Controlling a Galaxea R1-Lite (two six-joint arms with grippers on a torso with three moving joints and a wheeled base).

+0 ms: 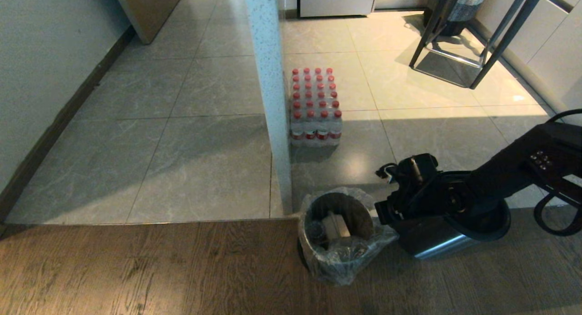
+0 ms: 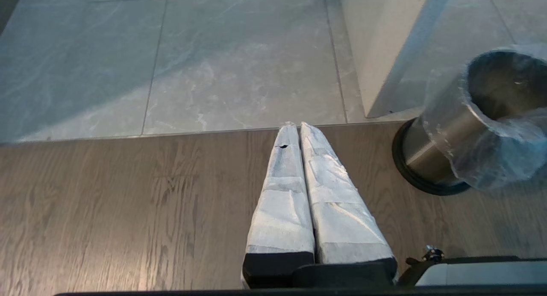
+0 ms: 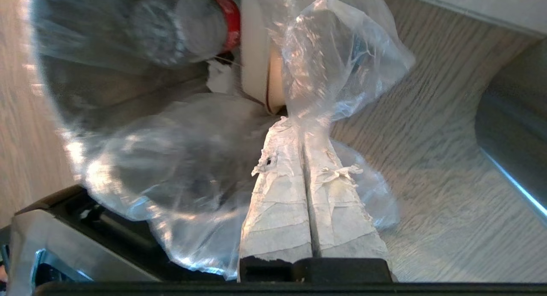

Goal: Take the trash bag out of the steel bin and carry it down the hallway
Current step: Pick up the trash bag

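Pinched on the trash bag [image 3: 337, 61] edge, the right claw [image 3: 299, 125] is closed beside the steel bin [image 1: 338, 215]. Bag still lines the bin. Left claw [image 2: 295, 127] hangs closed, empty, above wood floor [image 2: 128, 202].

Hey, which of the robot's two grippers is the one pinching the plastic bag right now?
The right gripper: its fingers are shut on the trash bag at the steel bin. The left gripper is shut on nothing, above wooden floor.
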